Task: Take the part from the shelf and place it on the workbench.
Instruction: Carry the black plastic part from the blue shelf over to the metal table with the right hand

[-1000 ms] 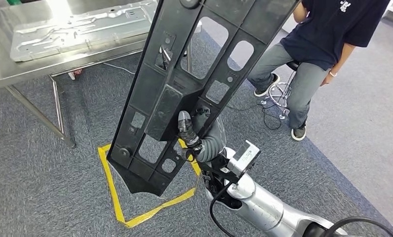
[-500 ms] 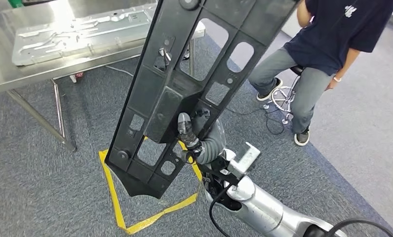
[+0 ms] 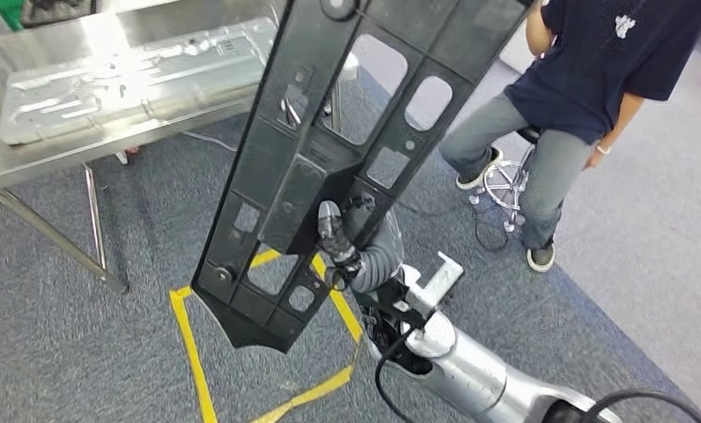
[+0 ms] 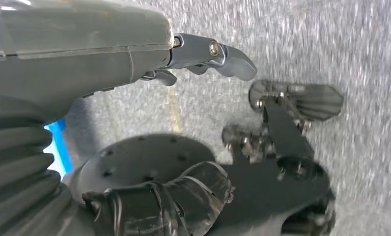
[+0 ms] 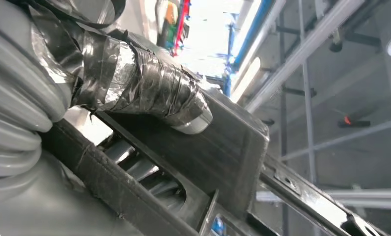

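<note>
A: What does the right hand (image 3: 340, 240) hold?
B: Its taped fingers (image 5: 149, 88) clamp the black part (image 3: 347, 132), which rises from lower centre to the frame's top.
A: The left hand (image 4: 134, 64)?
B: Empty, fingers loosely apart above carpet.
A: Farther off?
B: The tabletop (image 3: 30, 159), upper left.

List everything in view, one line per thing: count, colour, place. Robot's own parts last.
Part: one, black, long cut-out panel held up over the floor.
Workbench: one, steel, upper left.
Metal panel: one, silver, lying on the workbench.
Tape square: one, yellow, on the grey carpet below the part.
Stool: one, chrome-legged, under the person.
Person: one, dark shirt, grey trousers, seated upper right.
Right hand: grips the part near its lower end.
Left hand: grey, over the carpet, holding nothing.
</note>
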`<state>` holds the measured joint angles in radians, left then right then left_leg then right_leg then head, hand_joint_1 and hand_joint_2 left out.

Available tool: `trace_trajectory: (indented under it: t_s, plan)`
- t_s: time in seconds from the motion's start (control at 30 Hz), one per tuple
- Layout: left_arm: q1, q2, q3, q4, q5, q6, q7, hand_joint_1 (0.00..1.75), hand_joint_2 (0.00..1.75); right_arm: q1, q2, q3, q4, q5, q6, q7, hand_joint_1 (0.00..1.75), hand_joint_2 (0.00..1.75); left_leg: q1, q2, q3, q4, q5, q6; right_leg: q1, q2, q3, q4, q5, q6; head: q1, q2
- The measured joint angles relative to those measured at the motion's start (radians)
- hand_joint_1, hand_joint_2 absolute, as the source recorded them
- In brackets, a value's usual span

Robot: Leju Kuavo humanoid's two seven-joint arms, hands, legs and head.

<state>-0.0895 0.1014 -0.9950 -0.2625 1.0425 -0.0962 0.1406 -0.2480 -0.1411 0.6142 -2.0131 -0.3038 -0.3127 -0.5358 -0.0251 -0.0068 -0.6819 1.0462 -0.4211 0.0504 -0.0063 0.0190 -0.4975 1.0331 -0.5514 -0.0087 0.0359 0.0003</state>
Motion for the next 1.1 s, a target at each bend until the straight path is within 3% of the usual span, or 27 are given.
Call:
trace_trajectory:
  t_s: [0.1,0.13,0.2,0.27,0.3,0.33,0.37,0.4,0.47,0.5,0.53,0.6,0.67,0.7,0.77,0.83,0.87,0.9,0.97,1.0,1.03,1.1]
  plan:
    - [-0.002,0.0,0.0,0.0,0.0,0.0,0.0,0.0,1.75,0.001,0.0,0.0,0.0,-0.001,0.0,0.0,1.75,1.75,-0.004,-0.001,0.05,-0.033,-0.011,0.012,-0.005,-0.002,0.011,0.032,0.009,0.015,-0.001,0.0]
    - [-0.003,0.0,0.0,0.0,0.0,0.0,0.0,0.0,1.75,0.0,0.0,0.0,0.0,-0.001,0.0,0.0,1.75,1.75,-0.003,0.0,0.068,-0.038,-0.016,0.016,-0.005,-0.004,-0.005,0.066,0.012,0.019,-0.001,0.0]
    - [-0.005,0.001,0.0,0.0,0.0,0.0,-0.001,0.0,1.75,0.0,0.0,0.0,0.0,-0.001,0.0,-0.001,1.75,1.75,-0.001,0.001,0.094,-0.043,-0.032,0.022,-0.005,-0.007,-0.073,0.167,-0.009,0.026,-0.001,0.0]
    - [-0.006,0.002,0.0,0.0,0.0,0.0,-0.001,0.0,1.75,0.002,0.0,0.0,0.0,-0.001,0.0,-0.001,1.75,1.75,0.0,0.0,0.117,-0.043,-0.056,0.024,-0.008,-0.008,-0.156,0.247,-0.066,0.035,0.0,0.0]
    - [-0.006,0.002,0.0,0.0,0.0,0.0,-0.001,0.0,1.75,0.003,0.0,0.0,0.0,-0.001,0.0,0.0,1.75,1.75,0.001,-0.001,0.132,-0.043,-0.069,0.023,-0.009,-0.009,-0.186,0.255,-0.091,0.039,0.0,0.0]
    - [-0.004,0.001,0.0,0.0,0.0,0.0,-0.001,0.0,1.75,0.003,-0.001,0.0,0.0,-0.001,0.0,0.0,1.75,1.75,0.003,-0.002,0.15,-0.043,-0.083,0.021,-0.011,-0.009,-0.202,0.237,-0.096,0.042,0.0,0.0]
    - [-0.003,0.0,0.0,0.0,0.0,0.0,-0.001,0.0,1.75,0.003,-0.001,0.0,0.0,-0.001,0.0,0.0,1.75,1.75,0.005,-0.002,0.171,-0.043,-0.1,0.017,-0.012,-0.01,-0.208,0.194,-0.071,0.045,0.0,0.0]
    - [-0.001,-0.001,0.0,0.0,0.0,0.0,-0.001,0.0,1.75,0.004,-0.001,0.0,0.001,-0.001,0.0,0.0,1.75,1.75,0.007,-0.003,0.187,-0.043,-0.117,0.013,-0.014,-0.013,-0.21,0.138,-0.009,0.047,0.0,0.0]
    - [-0.002,-0.001,0.0,0.0,0.0,0.0,-0.001,0.0,1.75,0.004,-0.001,0.0,0.003,-0.002,0.0,0.0,1.75,1.75,0.007,-0.005,0.212,-0.038,-0.15,0.001,-0.013,-0.019,-0.207,0.052,0.113,0.038,-0.001,0.0]
    - [-0.004,-0.001,0.0,0.0,-0.002,0.0,-0.001,0.0,1.75,0.005,-0.001,-0.001,0.004,-0.002,0.0,0.0,1.75,1.75,0.006,-0.006,0.221,-0.039,-0.16,-0.005,-0.011,-0.02,-0.204,0.033,0.147,0.03,-0.002,0.0]
    - [-0.01,-0.002,-0.001,0.0,-0.016,0.012,-0.004,0.0,1.75,0.005,-0.001,-0.001,0.004,-0.006,0.002,0.0,1.75,1.75,0.006,-0.007,0.229,-0.036,-0.163,-0.01,-0.009,-0.02,-0.199,0.028,0.149,0.02,-0.003,0.0]
    - [-0.039,-0.025,-0.024,-0.001,-0.132,0.098,-0.02,0.0,1.75,0.001,0.005,-0.001,0.004,-0.025,0.011,-0.001,1.75,1.75,0.007,-0.005,0.216,-0.003,-0.146,-0.016,-0.011,-0.017,-0.179,0.019,0.139,0.007,-0.002,0.0]
    - [-0.1,-0.069,-0.093,-0.001,-0.364,0.225,-0.034,0.0,1.75,-0.009,0.023,0.001,0.01,-0.046,0.021,-0.006,1.75,1.75,0.01,-0.003,0.141,0.105,-0.114,-0.024,-0.013,-0.025,-0.153,0.008,0.126,-0.001,-0.003,0.0]
    - [-0.132,-0.089,-0.134,-0.001,-0.471,0.264,-0.036,0.0,1.75,-0.016,0.034,0.003,0.016,-0.049,0.024,-0.008,1.75,1.75,0.013,-0.001,0.092,0.168,-0.116,-0.03,-0.012,-0.03,-0.139,0.003,0.116,-0.003,-0.004,0.0]
    - [-0.18,-0.12,-0.206,-0.001,-0.59,0.289,-0.041,0.0,1.75,-0.027,0.052,0.008,0.03,-0.051,0.026,-0.013,1.75,1.75,0.017,0.0,0.006,0.247,-0.179,-0.038,-0.011,-0.037,-0.103,-0.006,0.092,-0.006,-0.004,0.0]
    - [-0.2,-0.143,-0.262,-0.001,-0.592,0.294,-0.049,0.0,1.75,-0.033,0.064,0.009,0.042,-0.052,0.026,-0.017,1.75,1.75,0.019,0.001,-0.031,0.229,-0.241,-0.038,-0.009,-0.031,-0.056,-0.011,0.062,-0.007,-0.004,0.0]
    - [-0.202,-0.153,-0.288,-0.001,-0.583,0.295,-0.052,0.0,1.75,-0.036,0.069,0.009,0.047,-0.054,0.027,-0.019,1.75,1.75,0.019,0.0,-0.036,0.187,-0.229,-0.033,-0.007,-0.025,-0.03,-0.012,0.045,-0.007,-0.004,0.0]
    - [-0.201,-0.159,-0.312,-0.001,-0.577,0.296,-0.054,0.0,1.75,-0.039,0.073,0.009,0.051,-0.055,0.027,-0.019,1.75,1.75,0.018,0.0,-0.037,0.129,-0.175,-0.025,-0.005,-0.018,-0.01,-0.014,0.029,-0.007,-0.004,0.0]
    - [-0.198,-0.163,-0.347,0.0,-0.572,0.298,-0.057,0.0,1.75,-0.043,0.08,0.009,0.061,-0.059,0.029,-0.02,1.75,1.75,0.006,-0.006,-0.035,0.029,-0.02,-0.004,-0.003,-0.003,0.024,-0.016,-0.002,0.001,-0.004,0.0]
    - [-0.198,-0.163,-0.357,0.001,-0.571,0.3,-0.057,0.0,1.75,-0.044,0.082,0.01,0.066,-0.061,0.03,-0.02,1.75,1.75,-0.003,-0.01,-0.03,0.001,0.032,0.003,-0.005,0.003,0.036,-0.021,-0.015,0.007,-0.003,0.0]
    - [-0.201,-0.163,-0.365,0.002,-0.57,0.302,-0.057,0.0,1.75,-0.045,0.085,0.01,0.07,-0.064,0.031,-0.019,1.75,1.75,-0.012,-0.014,-0.021,-0.014,0.049,0.008,-0.007,0.007,0.049,-0.016,-0.017,0.014,-0.003,0.0]
    - [-0.214,-0.163,-0.378,0.004,-0.57,0.305,-0.058,0.0,1.75,-0.046,0.09,0.011,0.075,-0.067,0.031,-0.02,1.75,1.75,-0.017,-0.019,0.018,-0.036,0.033,0.017,-0.014,0.005,0.056,0.016,-0.004,0.024,-0.002,0.0]
